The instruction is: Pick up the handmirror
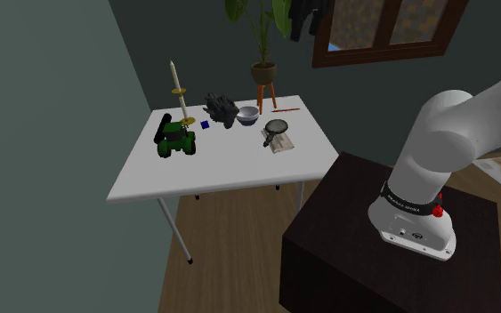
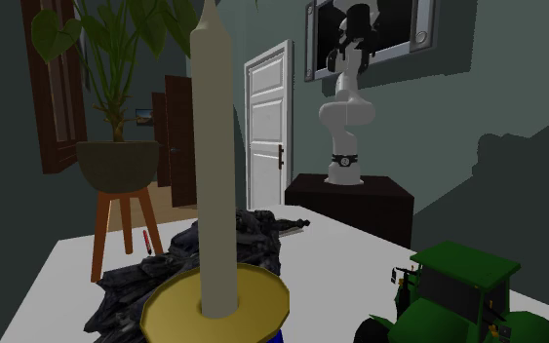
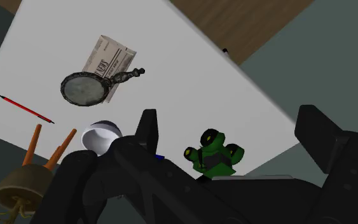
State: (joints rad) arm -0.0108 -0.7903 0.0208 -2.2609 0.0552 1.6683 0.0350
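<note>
The handmirror point(image 3: 89, 89) is lying flat on a folded newspaper point(image 3: 112, 56) on the white table point(image 3: 190, 83), just beside the white bowl point(image 3: 101, 135). There's a red pencil point(image 3: 26, 108) near the bowl too, and a green toy tractor point(image 3: 214, 154) on the bowl's other side from the mirror. The gripper point(image 3: 229, 118) hangs high up near the robot's base, well away from the bowl, with its fingers spread wide, nothing between them, and not touching the mirror.
</note>
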